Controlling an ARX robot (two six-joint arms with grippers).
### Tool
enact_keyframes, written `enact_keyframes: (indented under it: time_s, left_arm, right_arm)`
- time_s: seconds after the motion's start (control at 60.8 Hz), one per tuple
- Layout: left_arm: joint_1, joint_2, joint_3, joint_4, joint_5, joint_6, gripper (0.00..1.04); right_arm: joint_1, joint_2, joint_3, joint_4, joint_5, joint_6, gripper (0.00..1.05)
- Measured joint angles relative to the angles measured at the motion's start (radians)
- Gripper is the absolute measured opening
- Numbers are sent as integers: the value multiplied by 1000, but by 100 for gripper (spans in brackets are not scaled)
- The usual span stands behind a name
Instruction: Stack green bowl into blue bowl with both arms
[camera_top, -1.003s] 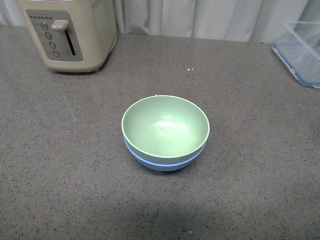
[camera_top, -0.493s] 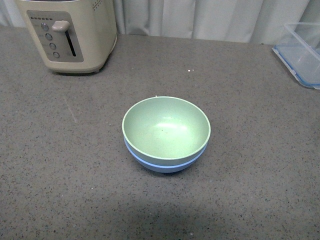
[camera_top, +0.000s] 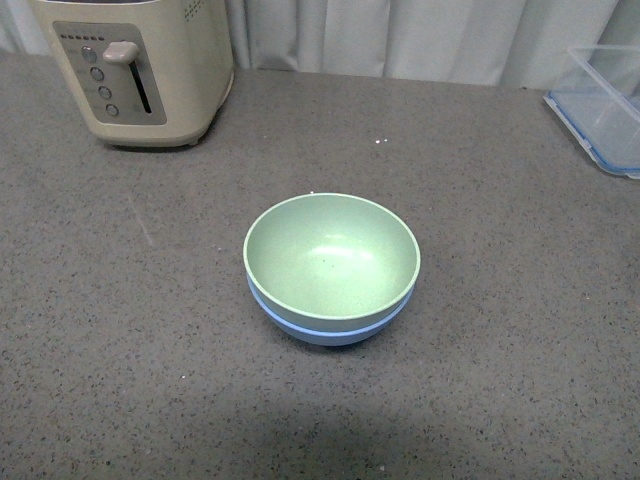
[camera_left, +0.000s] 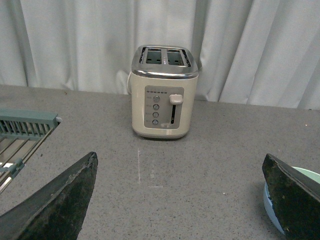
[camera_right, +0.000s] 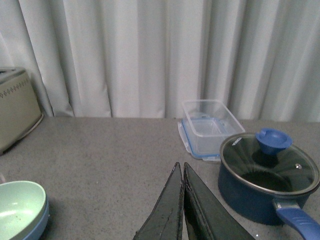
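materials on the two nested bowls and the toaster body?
Green bowl: looks like matte plastic, maybe a fibre composite; dull soft sheen with tiny dark specks inside.
Blue bowl: same matte look, likely the same plastic; only its rim and lower wall show.
Toaster: cream casing, probably painted metal or plastic, can't tell which; its top edge reflects like brushed metal.
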Motion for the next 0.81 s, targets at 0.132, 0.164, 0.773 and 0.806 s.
enact_keyframes:
  time_s: [0.132,0.164,0.773,0.806]
  left_arm:
    - [0,0,0,0,0,0,98]
    - [0,0,0,0,0,0,98]
    - [0,0,0,0,0,0,98]
    - [0,0,0,0,0,0,98]
  right_arm:
    - [0,-4,0,-1,-1,-2,3]
    - [0,-4,0,-1,-1,-1,7]
    - [0,-4,0,-5,-1,0,95]
    - [0,-4,0,-5,-1,0,95]
